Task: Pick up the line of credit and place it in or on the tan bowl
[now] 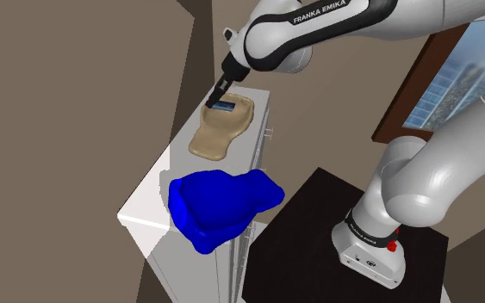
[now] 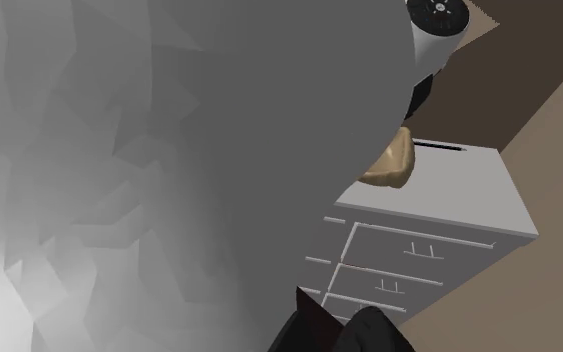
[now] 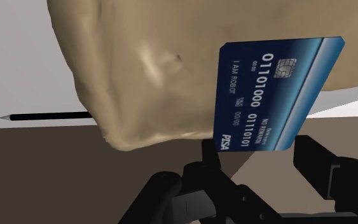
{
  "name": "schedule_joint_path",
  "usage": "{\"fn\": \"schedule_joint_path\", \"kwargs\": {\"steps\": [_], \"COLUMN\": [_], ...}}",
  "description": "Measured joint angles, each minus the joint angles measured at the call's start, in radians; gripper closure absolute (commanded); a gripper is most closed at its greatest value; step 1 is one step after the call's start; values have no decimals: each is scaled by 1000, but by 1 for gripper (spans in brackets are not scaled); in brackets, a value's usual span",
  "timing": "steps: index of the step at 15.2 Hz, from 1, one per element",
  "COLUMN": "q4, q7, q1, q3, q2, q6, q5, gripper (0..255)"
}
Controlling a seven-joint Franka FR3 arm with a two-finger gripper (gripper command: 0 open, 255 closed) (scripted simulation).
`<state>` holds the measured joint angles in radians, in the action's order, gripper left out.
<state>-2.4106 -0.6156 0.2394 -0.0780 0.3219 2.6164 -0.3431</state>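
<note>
The line of credit is a dark blue bank card [image 3: 273, 92] with white numbers. It is held face up above the tan bowl [image 3: 145, 76], between the fingers. My gripper [image 3: 257, 149] is closed on it, one black finger [image 3: 210, 159] at each lower corner of the card. In the shoulder view the gripper [image 1: 221, 89] hangs over the far end of the bowl [image 1: 219, 133], holding the card [image 1: 224, 105]. An edge of the bowl [image 2: 389, 160] peeks out from behind the arm in the second exterior view.
The bowl stands on a white drawer cabinet [image 2: 439, 195] set against a brown wall. A bright blue lumpy object [image 1: 219, 202] sits on the cabinet's near end. My dark stand [image 1: 318, 250] is beside the cabinet. A grey arm link [image 2: 219, 150] blocks much of the second exterior view.
</note>
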Motion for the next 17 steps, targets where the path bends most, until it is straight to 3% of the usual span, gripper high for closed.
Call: {"fn": "schedule_joint_path", "kwargs": {"steps": [8, 9, 17], "q4": [-16, -16, -20], "q7": [-12, -12, -1], "q1": [6, 6, -5], "q3": [-3, -3, -2], "q2": [-9, -9, 29], "q6": [25, 25, -9], "q5": [-12, -12, 4], "gripper": [255, 0, 0]}}
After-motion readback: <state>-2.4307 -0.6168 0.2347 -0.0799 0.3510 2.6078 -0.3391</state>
